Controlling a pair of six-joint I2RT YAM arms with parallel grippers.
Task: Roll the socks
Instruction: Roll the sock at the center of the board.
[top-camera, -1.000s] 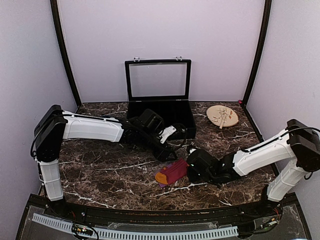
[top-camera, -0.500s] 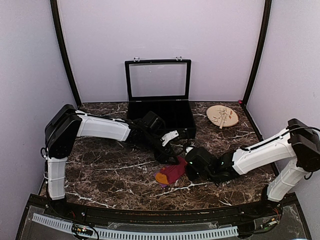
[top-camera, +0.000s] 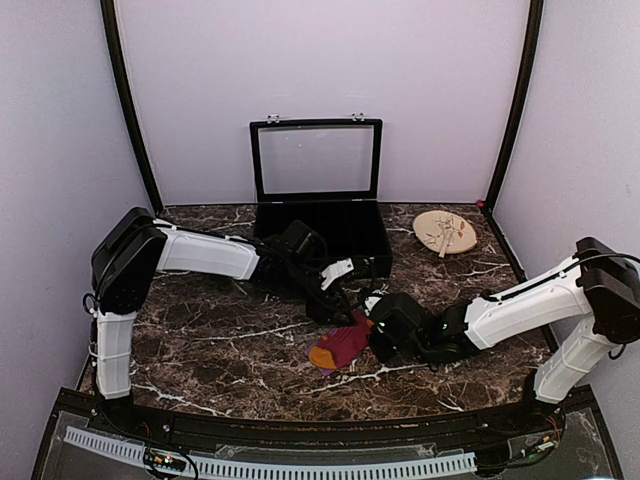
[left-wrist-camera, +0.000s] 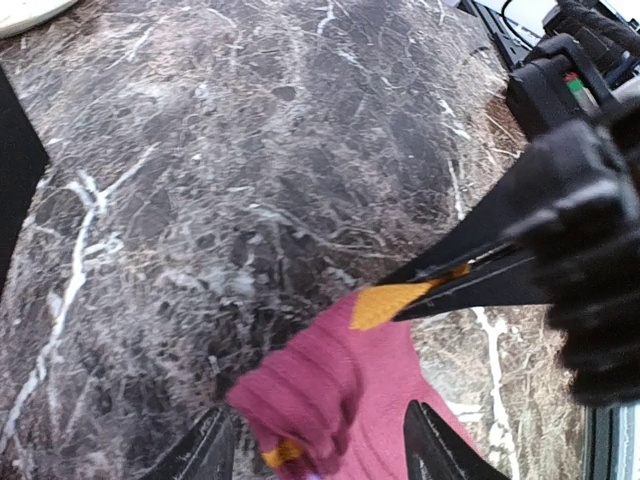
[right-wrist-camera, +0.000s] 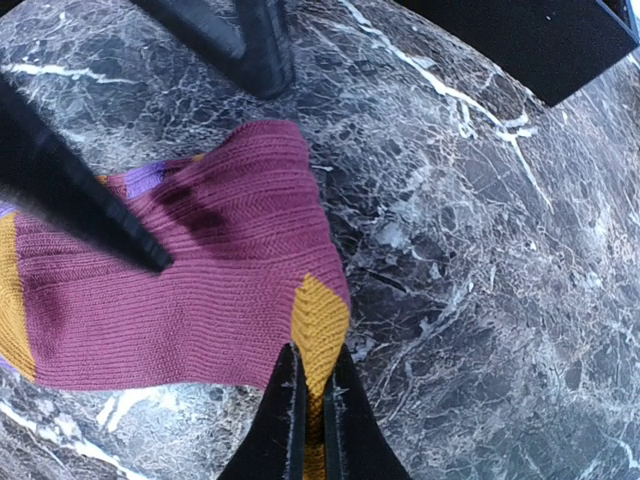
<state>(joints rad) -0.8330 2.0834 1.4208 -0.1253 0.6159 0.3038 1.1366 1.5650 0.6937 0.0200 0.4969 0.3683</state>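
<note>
One maroon sock (top-camera: 341, 346) with orange heel and toe lies on the marble table near the middle front. My right gripper (right-wrist-camera: 312, 400) is shut on the sock's orange heel patch (right-wrist-camera: 318, 315). In the left wrist view the sock (left-wrist-camera: 375, 375) is bunched into a fold. My left gripper (left-wrist-camera: 318, 445) stands open astride that fold, one fingertip (left-wrist-camera: 208, 452) on each side. The right gripper's dark fingers (left-wrist-camera: 480, 265) reach in from the right and pinch the orange patch. From above, the two grippers (top-camera: 345, 312) (top-camera: 372, 325) meet over the sock's far end.
An open black case (top-camera: 372, 250) with a raised glass lid stands at the back centre, just behind the left arm. A round wooden plate (top-camera: 445, 232) with small bits on it lies at the back right. Purple walls close in both sides.
The left gripper has come down and nearer over the sock and its jaws have widened a little. The right gripper has pushed slightly left with the heel, bunching the sock.
</note>
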